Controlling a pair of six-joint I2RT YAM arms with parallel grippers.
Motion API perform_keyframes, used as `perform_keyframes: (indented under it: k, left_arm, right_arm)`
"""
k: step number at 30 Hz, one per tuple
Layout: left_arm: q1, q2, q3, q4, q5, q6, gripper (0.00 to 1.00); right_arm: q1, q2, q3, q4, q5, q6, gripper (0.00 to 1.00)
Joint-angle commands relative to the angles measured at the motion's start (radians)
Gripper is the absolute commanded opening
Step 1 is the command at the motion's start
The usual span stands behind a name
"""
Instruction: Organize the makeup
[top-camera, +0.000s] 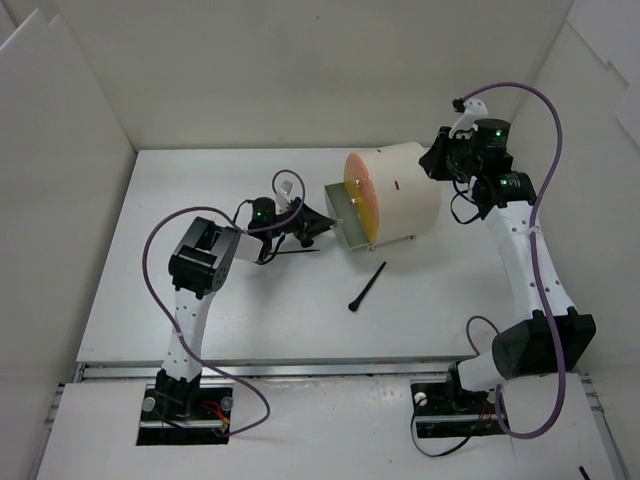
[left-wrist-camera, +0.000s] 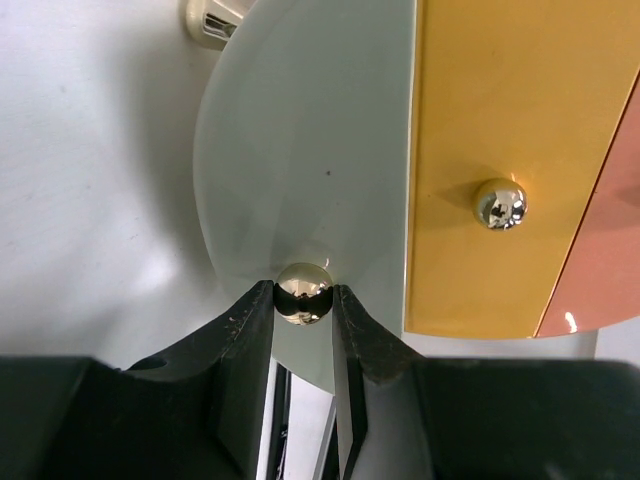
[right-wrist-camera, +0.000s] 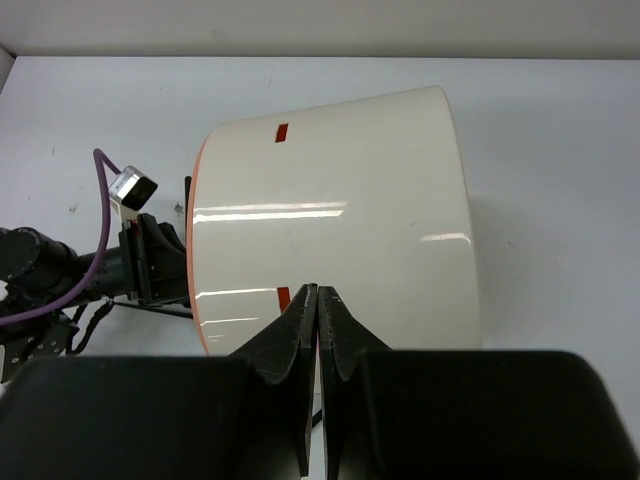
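Left arm (top-camera: 190, 300) rises from its base with the elbow folded at the left and the forearm reaching rightward, wrist roughly level. Left gripper (left-wrist-camera: 303, 300): jaws narrowly parted, both fingers pressed against a small round knob (left-wrist-camera: 303, 278) between them. Right arm (top-camera: 528, 262) stretches far forward with the wrist turned left. Right gripper (right-wrist-camera: 317, 298): jaws fully closed, fingertips touching.

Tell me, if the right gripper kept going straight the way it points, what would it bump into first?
The cream cylinder. The shut right gripper points straight at its curved wall. It looks still well clear of it, but depth is hard to judge from these views.
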Motion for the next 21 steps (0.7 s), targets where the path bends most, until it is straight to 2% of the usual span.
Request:
perform_keyframes:
  k: [1,7,10,11,16,17,19,21]
  left_arm:
    - [0.014,-0.122,-0.007,0.054,0.037,0.045,0.0]
    - [0.033,-0.165,-0.066,0.018,0.042,0.082,0.04]
    - [0.042,-0.177,-0.076,-0.008,0.042,0.099,0.12]
    - [0.042,-0.179,-0.084,-0.021,0.042,0.103,0.2]
    - [0.053,-0.212,-0.098,-0.079,0.037,0.149,0.33]
    - [0.053,-0.22,-0.098,-0.123,0.037,0.163,0.38]
    - [0.062,-0.254,-0.098,-0.172,0.031,0.209,0.41]
    - [0.074,-0.296,-0.095,-0.257,0.028,0.243,0.51]
  right_arm:
    - [0.007,-0.044,0.001,0.045,0.016,-0.017,0.0]
    - [0.016,-0.05,-0.008,0.046,0.016,-0.016,0.01]
    - [0.021,-0.051,-0.011,0.046,0.018,-0.017,0.02]
    - [0.024,-0.053,-0.013,0.046,0.019,-0.014,0.02]
    - [0.024,-0.063,-0.02,0.046,0.024,-0.017,0.04]
    - [0.024,-0.067,-0.022,0.046,0.024,-0.019,0.05]
    - [0.024,-0.076,-0.025,0.046,0.027,-0.019,0.05]
    - [0.022,-0.08,-0.03,0.046,0.029,-0.022,0.05]
